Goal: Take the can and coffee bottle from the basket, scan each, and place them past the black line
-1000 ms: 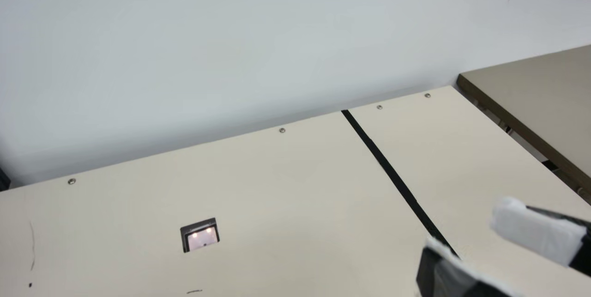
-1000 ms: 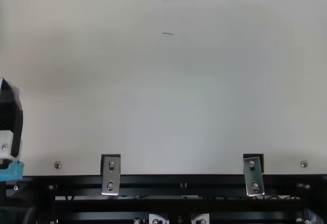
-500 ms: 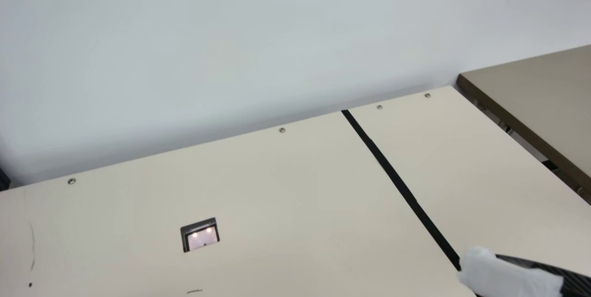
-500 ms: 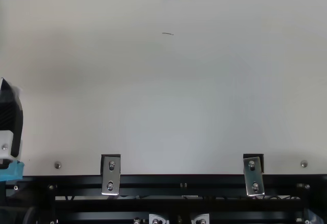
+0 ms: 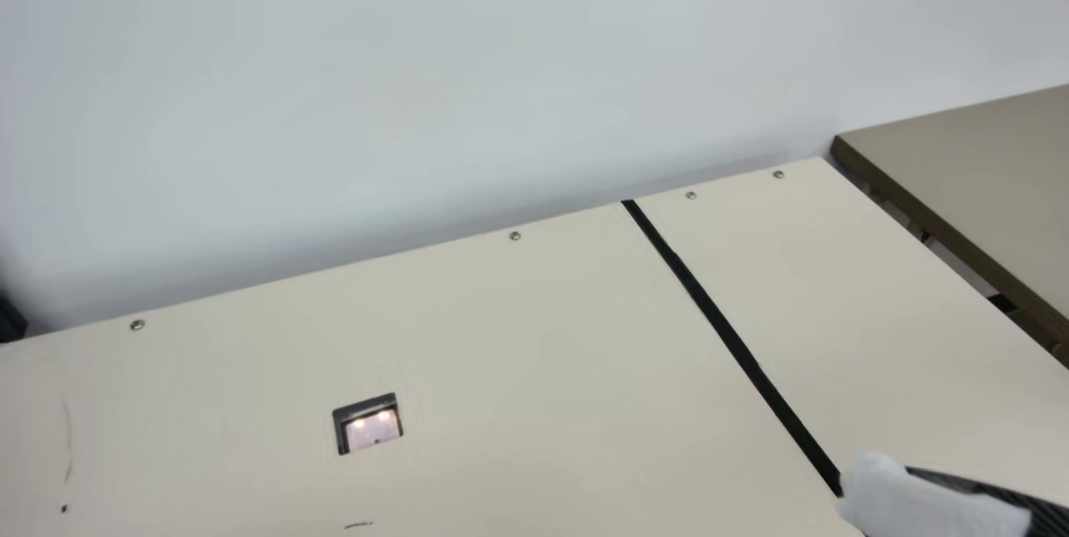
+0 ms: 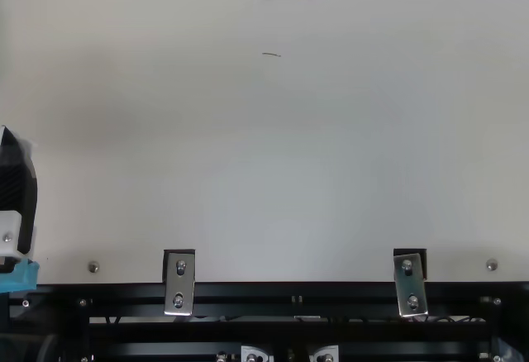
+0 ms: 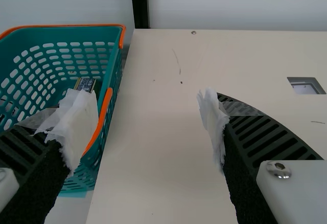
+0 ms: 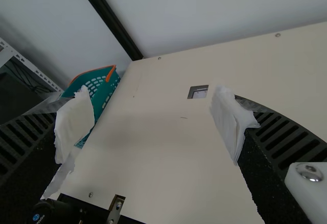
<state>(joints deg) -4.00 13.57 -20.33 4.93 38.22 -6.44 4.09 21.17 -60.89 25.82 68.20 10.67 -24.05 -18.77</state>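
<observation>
At the top view's left edge is part of my left gripper. The left wrist view has this gripper open, its white-wrapped tips wide apart, one overlapping the teal basket. Inside the basket, a small item with a dark printed label shows partly behind that tip; I cannot tell which item it is. My right gripper is at the main view's lower right, over the black line's near end. In the right wrist view the right gripper stands open and holds nothing. The black line crosses the table's right part.
A scanner window with two lights is set into the cream table. A wall runs behind the table's far edge, and a brown table stands off to the right. Metal brackets sit along the near edge.
My right gripper has moved down toward the main view's lower right corner; one fingertip now shows where two did. The neck camera has shifted slightly. My left gripper has stayed still in the top view.
</observation>
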